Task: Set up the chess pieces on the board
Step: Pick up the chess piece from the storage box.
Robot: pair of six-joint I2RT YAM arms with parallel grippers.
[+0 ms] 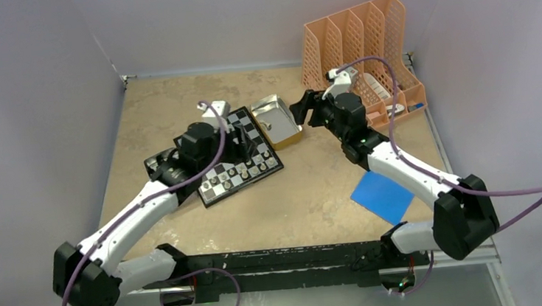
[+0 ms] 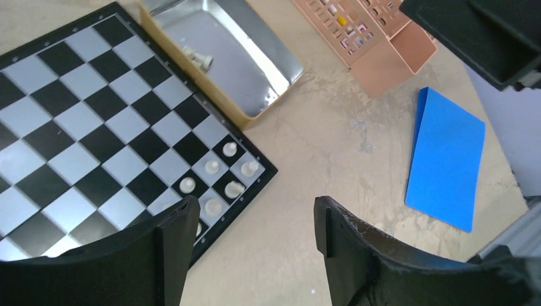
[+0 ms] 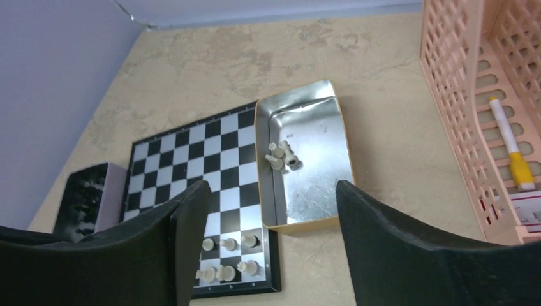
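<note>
While both my left jaws and my right jaws stand spread with nothing between them, the board point(image 3: 191, 159) lies flat on the worktop point(image 1: 316, 193). A shiny tray point(image 3: 312, 191) sits just beside one edge of it, seemingly touching. Several pale pieces point(image 2: 214, 169) stand upright in two long rows along the near edge of the board. A few loose pieces point(image 3: 281, 156) lie heaped in the tray. My left jaws hang over the board near the filled edge, and my right jaws hang above the tray.

I judge the pieces light, hard and smooth, small enough to tip over or squirt from a pinch. I would take one at its waist, under the head, after singling it out of the heap. A dark box point(image 3: 83, 197) sits past the board's other side. Whether it holds black pieces I cannot tell.
</note>
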